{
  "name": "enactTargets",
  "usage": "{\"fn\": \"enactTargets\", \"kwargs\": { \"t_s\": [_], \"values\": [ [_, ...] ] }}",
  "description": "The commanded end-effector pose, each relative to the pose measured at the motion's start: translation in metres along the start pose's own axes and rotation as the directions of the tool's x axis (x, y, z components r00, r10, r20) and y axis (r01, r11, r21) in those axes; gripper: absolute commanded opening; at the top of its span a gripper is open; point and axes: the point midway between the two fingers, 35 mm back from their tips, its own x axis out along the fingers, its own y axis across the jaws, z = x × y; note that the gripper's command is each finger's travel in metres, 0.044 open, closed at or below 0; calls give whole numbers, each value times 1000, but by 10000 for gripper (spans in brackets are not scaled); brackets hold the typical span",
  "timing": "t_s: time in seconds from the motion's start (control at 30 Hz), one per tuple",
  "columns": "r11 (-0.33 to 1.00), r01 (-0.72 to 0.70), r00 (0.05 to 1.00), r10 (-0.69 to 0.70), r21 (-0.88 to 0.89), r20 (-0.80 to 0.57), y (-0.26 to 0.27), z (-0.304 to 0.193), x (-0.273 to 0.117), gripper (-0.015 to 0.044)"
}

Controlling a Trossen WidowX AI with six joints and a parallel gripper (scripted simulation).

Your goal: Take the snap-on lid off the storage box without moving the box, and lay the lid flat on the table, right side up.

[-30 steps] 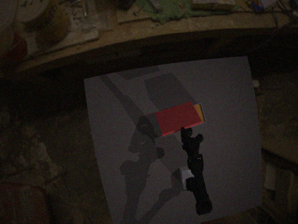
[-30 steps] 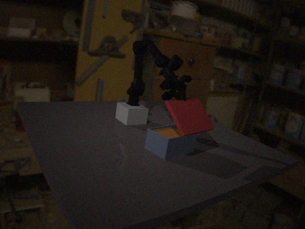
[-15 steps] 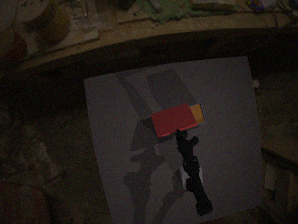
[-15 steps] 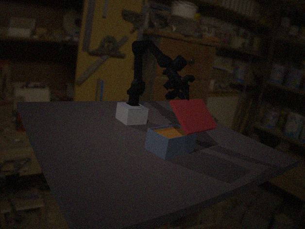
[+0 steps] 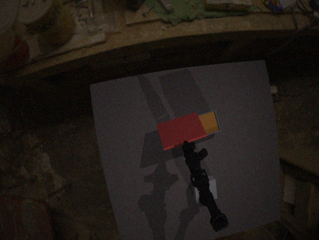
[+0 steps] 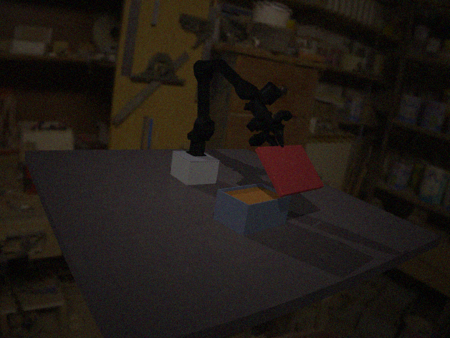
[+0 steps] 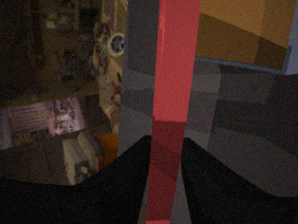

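Note:
The red lid point(image 5: 181, 130) point(image 6: 289, 170) point(image 7: 176, 62) is off the box, held up in the air and tilted, its arm-side edge high and its far edge lower. My gripper point(image 5: 186, 142) point(image 6: 280, 145) point(image 7: 165, 142) is shut on the lid's arm-side edge, one finger on each side of it in the wrist view. The blue storage box point(image 6: 246, 217) point(image 7: 293, 61) point(image 5: 209, 121) stands upright on the table, open, with its orange inside point(image 6: 251, 195) point(image 7: 247, 28) showing. In the top view the lid covers the left part of the box.
The grey table point(image 5: 240, 85) point(image 6: 145, 254) carries the white block point(image 5: 213, 188) point(image 6: 193, 170) under the arm's base, on the near side of the box in the top view. The arm and lid cast dark shadows over the table. A cluttered workbench point(image 5: 144, 43) lies beyond the table's far edge.

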Motion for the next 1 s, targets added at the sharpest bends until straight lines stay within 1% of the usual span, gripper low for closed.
{"fn": "enactTargets", "kwargs": {
  "t_s": [0.0,0.97],
  "values": [
    [1000,-13,1000,13,5,2,3,-6,-3,0],
    [1000,-12,1000,12,9,-2,-1,-64,-8,0]
  ]
}}
